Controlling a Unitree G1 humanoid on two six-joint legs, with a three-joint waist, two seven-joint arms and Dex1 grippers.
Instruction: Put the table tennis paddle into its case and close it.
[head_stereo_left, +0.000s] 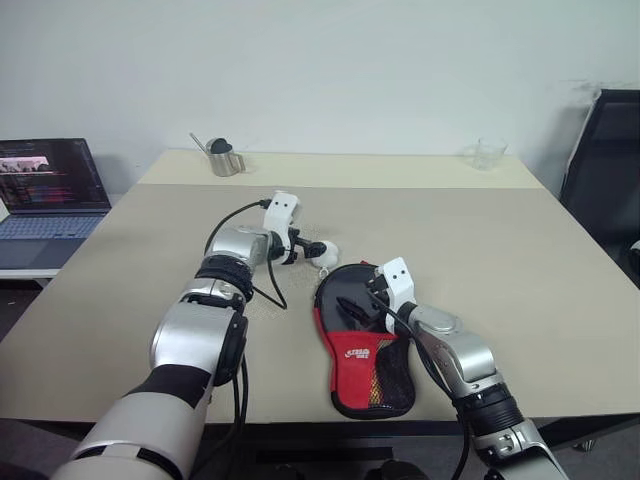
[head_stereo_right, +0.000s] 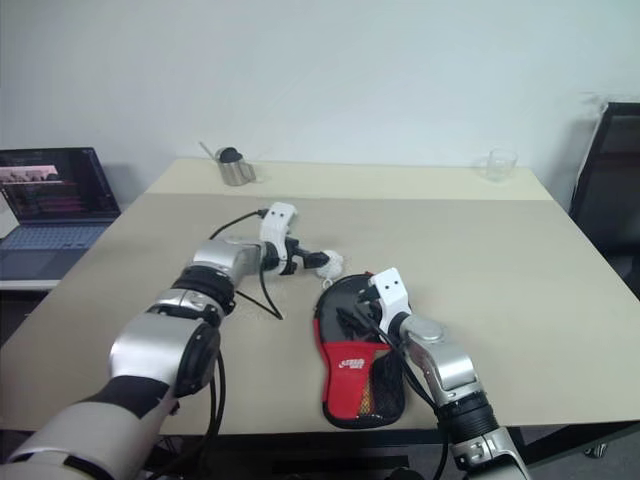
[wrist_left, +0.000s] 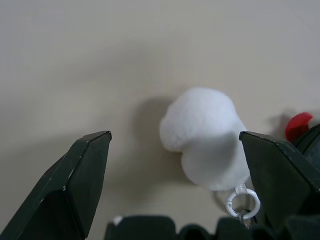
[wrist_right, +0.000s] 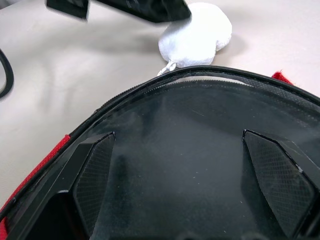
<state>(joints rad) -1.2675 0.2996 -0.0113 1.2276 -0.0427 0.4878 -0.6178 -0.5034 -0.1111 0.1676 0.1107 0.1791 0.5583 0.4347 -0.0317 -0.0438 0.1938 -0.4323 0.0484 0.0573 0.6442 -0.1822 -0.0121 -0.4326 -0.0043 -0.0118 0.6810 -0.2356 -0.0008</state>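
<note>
Case (head_stereo_left: 363, 345) lies lengthwise toward camera, red handle end nearest, pom-pom (head_stereo_left: 326, 254) far.

We see a wide beige table (head_stereo_left: 520, 250), its top made of 2 panels meeting at a seam across the far side. On the near half lies the case (head_stereo_left: 362, 350), black above and red below, mesh pocket toward the near edge, its white pom-pom (head_stereo_left: 326, 254) resting on the tabletop just beyond its rounded end. At the far left stands a small metal cup (head_stereo_left: 224, 158) with a utensil in it; at the far right, a clear glass (head_stereo_left: 488, 154).
</note>
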